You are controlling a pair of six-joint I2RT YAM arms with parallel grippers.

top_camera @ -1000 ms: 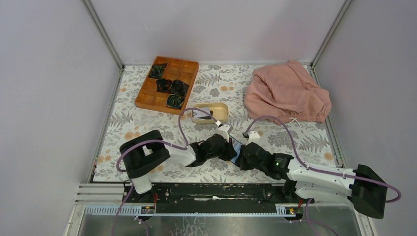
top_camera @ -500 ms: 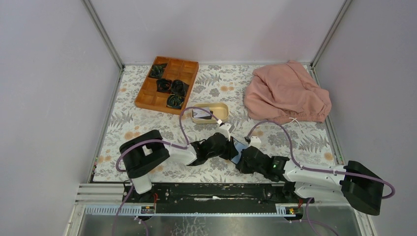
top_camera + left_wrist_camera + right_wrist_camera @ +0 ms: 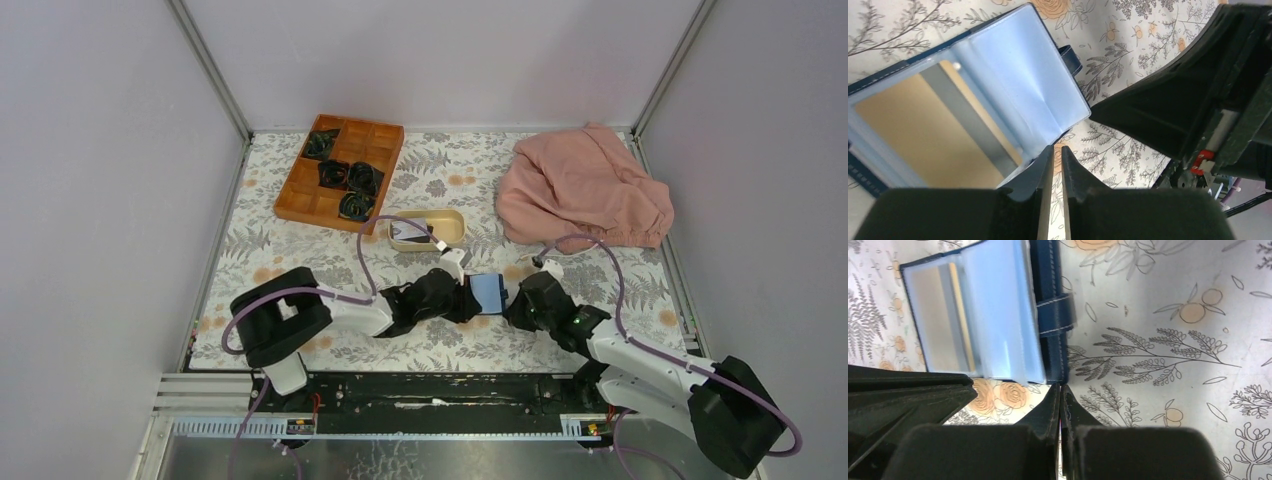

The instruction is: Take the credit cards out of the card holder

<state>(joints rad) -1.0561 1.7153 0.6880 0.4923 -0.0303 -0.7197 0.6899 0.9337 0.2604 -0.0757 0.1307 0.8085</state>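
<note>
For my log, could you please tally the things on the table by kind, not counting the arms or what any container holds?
Tray: 1
Dish: 1
Cloth: 1
Card holder: 1
Total: 4

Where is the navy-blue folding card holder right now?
In the top view the navy-blue folding card holder is open between the left gripper and the right gripper, near the table's front centre, just nearer than the beige oval dish.

Top camera high behind us, looking down over whole table [image 3: 300, 250]; our wrist cameras low, close, both sharing open card holder [image 3: 1018, 90].
</note>
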